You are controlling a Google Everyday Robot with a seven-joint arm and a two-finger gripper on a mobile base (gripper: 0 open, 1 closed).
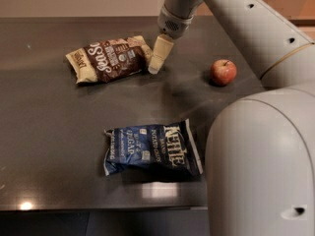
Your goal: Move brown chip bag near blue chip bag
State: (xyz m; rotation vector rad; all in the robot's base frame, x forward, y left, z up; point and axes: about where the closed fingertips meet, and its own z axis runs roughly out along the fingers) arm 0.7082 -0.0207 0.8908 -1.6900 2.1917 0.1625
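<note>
The brown chip bag [109, 58] lies flat at the back left of the dark table, brown with cream ends and white lettering. The blue chip bag [151, 149] lies flat near the front middle, navy with white "Kettle" lettering. My gripper [154, 67] reaches down from the upper right, its cream fingers [159, 53] just off the brown bag's right end, above the table. It holds nothing.
A red apple [223, 72] sits on the table to the right of the gripper. My arm's large grey body [261, 156] fills the right side of the view. The table's front edge [98, 208] runs along the bottom.
</note>
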